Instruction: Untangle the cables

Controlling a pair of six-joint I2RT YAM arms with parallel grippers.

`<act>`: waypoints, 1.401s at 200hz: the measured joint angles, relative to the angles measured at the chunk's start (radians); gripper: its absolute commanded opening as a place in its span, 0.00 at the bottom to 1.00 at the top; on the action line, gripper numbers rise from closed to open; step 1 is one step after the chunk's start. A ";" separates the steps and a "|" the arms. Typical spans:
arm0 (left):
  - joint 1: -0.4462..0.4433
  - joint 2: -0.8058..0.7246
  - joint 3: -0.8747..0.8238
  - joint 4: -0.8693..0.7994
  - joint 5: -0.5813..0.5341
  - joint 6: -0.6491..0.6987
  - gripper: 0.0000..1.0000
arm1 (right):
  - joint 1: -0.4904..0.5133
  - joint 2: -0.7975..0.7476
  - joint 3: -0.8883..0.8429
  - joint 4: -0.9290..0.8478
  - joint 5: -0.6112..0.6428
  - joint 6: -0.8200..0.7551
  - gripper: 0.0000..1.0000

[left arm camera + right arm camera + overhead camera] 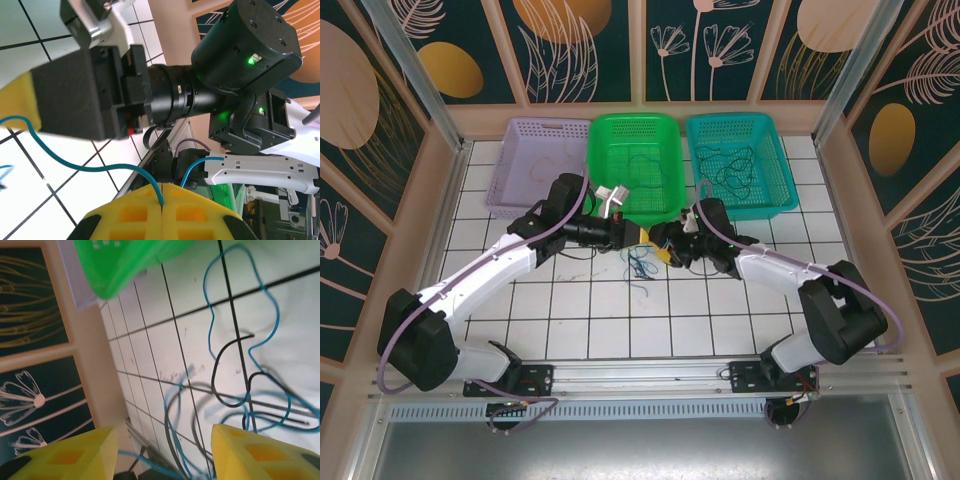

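Top view: both tips crowd together mid-bench point(570, 310), so the fingers are hard to tell apart there. Left tool point(162, 210): yellow pads pressed together w/ a blue cable point(75, 165) pinched in the seam; its far end is cut off at frame edge. Right tool point(162, 455): pads wide apart, blurred strands low btwn them, contact can't tell. Cables point(250, 375): thin blue & black loops, overlapping, lying on white tiles just in front of green basket point(125, 265). Open tiles nearer the arm bases.
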 measured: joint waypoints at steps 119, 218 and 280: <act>0.000 -0.021 0.071 0.070 -0.001 -0.065 0.00 | 0.099 0.139 -0.027 0.181 0.041 0.155 0.60; 0.000 -0.015 0.400 0.038 -0.080 -0.103 0.00 | 0.189 0.330 0.039 0.083 0.174 0.120 0.06; 0.049 0.018 0.610 -0.042 -0.176 -0.115 0.00 | 0.131 0.182 0.036 -0.128 0.369 -0.042 0.13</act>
